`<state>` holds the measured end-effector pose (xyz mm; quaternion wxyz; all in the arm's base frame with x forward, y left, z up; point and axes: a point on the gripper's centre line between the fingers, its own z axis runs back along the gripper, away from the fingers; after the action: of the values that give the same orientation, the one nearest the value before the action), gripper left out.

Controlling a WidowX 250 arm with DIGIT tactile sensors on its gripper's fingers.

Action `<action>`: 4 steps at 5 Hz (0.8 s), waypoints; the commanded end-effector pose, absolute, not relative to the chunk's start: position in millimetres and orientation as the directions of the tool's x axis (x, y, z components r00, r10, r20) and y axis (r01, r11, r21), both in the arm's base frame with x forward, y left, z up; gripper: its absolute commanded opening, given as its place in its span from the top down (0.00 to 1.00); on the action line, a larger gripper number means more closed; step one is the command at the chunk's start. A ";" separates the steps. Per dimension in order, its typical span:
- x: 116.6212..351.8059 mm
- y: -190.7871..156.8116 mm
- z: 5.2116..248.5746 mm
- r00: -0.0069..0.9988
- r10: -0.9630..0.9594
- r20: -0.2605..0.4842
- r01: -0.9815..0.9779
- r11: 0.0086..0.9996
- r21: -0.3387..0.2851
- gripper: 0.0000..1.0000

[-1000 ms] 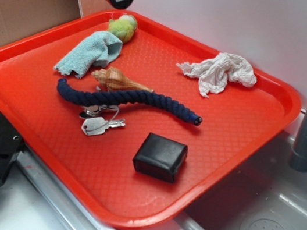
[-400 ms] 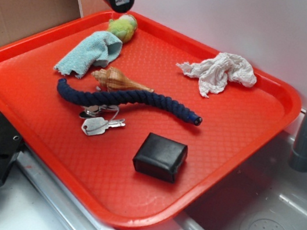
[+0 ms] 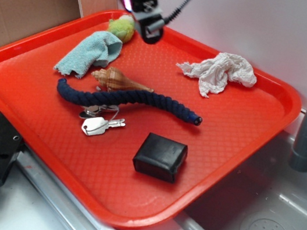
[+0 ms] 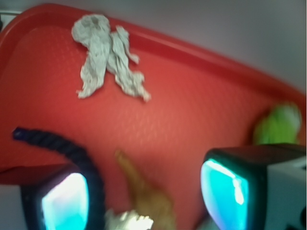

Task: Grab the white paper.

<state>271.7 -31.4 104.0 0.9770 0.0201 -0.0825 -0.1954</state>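
The crumpled off-white paper wad (image 3: 221, 72) (image 4: 106, 55), wrinkled with trailing ends, lies on the red plastic tray (image 3: 39, 125); the black gripper (image 3: 143, 8) hangs spread, holding nothing.

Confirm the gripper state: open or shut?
Open. In the wrist view the two fingers stand wide apart with the shell, keys and part of the rope showing between them, nothing held; the white paper lies ahead, untouched.

Red tray (image 3: 243, 142), white paper (image 3: 219, 72) far right, blue cloth (image 3: 90, 51), green ball (image 3: 122, 27), shell (image 3: 115, 79), rope (image 3: 126, 100), keys (image 3: 100, 124), black box (image 3: 160, 156) near
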 end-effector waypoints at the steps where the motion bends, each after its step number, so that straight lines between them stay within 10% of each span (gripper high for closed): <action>1: 327.7 -34.7 86.9 0.894 -0.418 0.163 0.414 0.909 0.057 0.00; 4: 330.3 -95.9 48.4 0.901 -0.418 0.120 0.420 0.908 0.011 0.00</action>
<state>325.1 -90.3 35.0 0.9751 -0.0058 -0.0351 -0.2188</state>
